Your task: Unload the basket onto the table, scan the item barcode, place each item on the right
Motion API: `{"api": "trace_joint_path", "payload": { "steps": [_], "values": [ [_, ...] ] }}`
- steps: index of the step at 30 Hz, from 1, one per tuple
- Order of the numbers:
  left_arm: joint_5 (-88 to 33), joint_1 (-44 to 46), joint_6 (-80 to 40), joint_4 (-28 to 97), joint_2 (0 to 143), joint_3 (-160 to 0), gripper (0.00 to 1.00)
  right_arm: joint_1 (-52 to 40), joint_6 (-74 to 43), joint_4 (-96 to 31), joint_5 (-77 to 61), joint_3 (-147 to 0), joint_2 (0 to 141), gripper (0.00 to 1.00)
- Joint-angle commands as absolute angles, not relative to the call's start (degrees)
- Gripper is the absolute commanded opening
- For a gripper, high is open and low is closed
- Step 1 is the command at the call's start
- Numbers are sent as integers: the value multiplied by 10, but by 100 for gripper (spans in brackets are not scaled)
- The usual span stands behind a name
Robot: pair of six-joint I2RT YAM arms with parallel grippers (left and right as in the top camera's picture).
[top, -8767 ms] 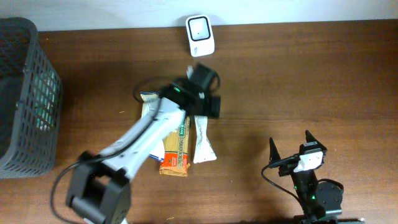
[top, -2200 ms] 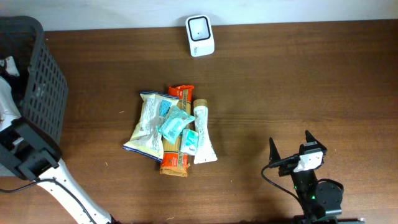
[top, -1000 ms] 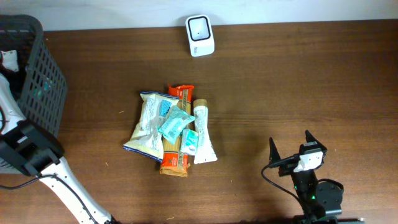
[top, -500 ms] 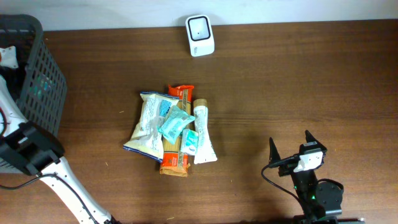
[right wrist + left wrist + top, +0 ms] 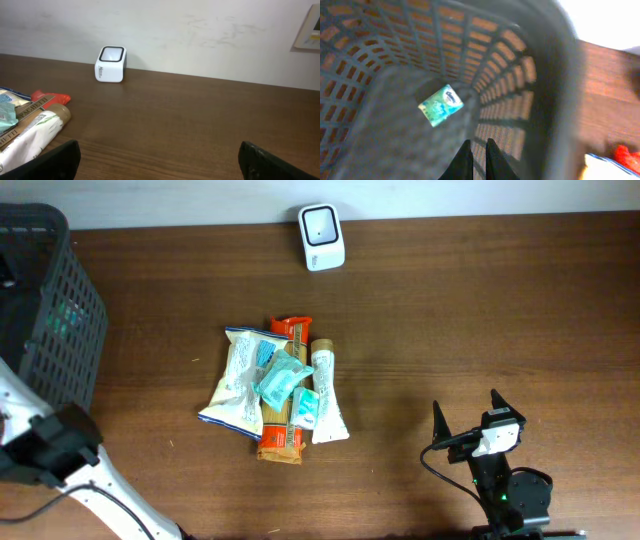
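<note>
Nearest, right of the snack pile [image 5: 275,392] and well apart from it: right jaws spread wide on nothing, parked, probably to leave the counter [image 5: 480,310] free. Left of the pile, well apart: left jaws pinched shut and empty, pointing down into the dark mesh basket [image 5: 520,65], above a teal packet [image 5: 441,105] lying flat on its floor, likely still to be scanned. In the pile itself, already scanned by the look of it: chips bag [image 5: 238,375], orange bar [image 5: 281,442], white tube [image 5: 326,395], teal sachets [image 5: 280,377], overlapping, so awkward to single out. Farthest, beyond the pile against the wall: white scanner [image 5: 322,224], window showing from above, ready for a barcode held over it.
</note>
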State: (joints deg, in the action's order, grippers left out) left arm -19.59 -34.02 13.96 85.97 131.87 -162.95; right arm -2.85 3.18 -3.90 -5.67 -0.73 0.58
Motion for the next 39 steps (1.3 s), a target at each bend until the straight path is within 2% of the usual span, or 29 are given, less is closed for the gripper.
{"api": "trace_joint_path", "payload": {
  "steps": [1, 4, 5, 8, 13, 18, 20, 21, 22, 23, 24, 25, 28, 31, 34, 39],
  "values": [
    [-208, -309, 151, 882, 1169, -1633, 9, -26, 27, -41, -58, -3, 2, 99],
    [-155, -234, 157, 924, 1088, -1633, 9, -26, 27, -41, -58, -3, 2, 99],
    [-96, -169, 157, 929, 1056, -1633, 9, -26, 27, -41, -58, -3, 2, 99],
    [21, -52, 117, 963, 1038, -1633, 8, -26, 27, -41, -58, -3, 2, 99],
    [84, 41, 84, 967, 1036, -1605, 5, -26, 27, -41, -58, -3, 2, 99],
    [150, 83, 47, 922, 1000, -1419, 3, -26, 27, -41, -58, -3, 2, 99],
    [148, 96, 45, 778, 908, -1196, 3, -26, 27, -41, -58, -3, 2, 99],
    [148, 96, 45, 684, 856, -1067, 8, -26, 27, -41, -58, -3, 2, 99],
    [145, 96, 46, 641, 833, -1013, 17, -26, 27, -41, -58, -3, 2, 99],
    [137, 96, 46, 588, 812, -950, 35, -26, 27, -41, -58, -3, 2, 99],
    [135, 93, 62, 556, 808, -921, 64, -26, 27, -41, -58, -3, 2, 99],
    [107, 75, 124, 522, 814, -919, 100, -26, 27, -41, -58, -3, 2, 99],
    [17, -16, 135, 432, 816, -942, 100, -26, 27, -41, -58, -3, 2, 99],
    [7, -183, 84, 352, 816, -959, 99, -26, 27, -41, -58, -3, 2, 99],
    [6, -306, 58, 299, 846, -958, 99, -26, 27, -41, -58, -3, 2, 99],
    [-3, -373, 74, 270, 999, -958, 100, -26, 27, -41, -58, -3, 2, 99]
  ]
}}
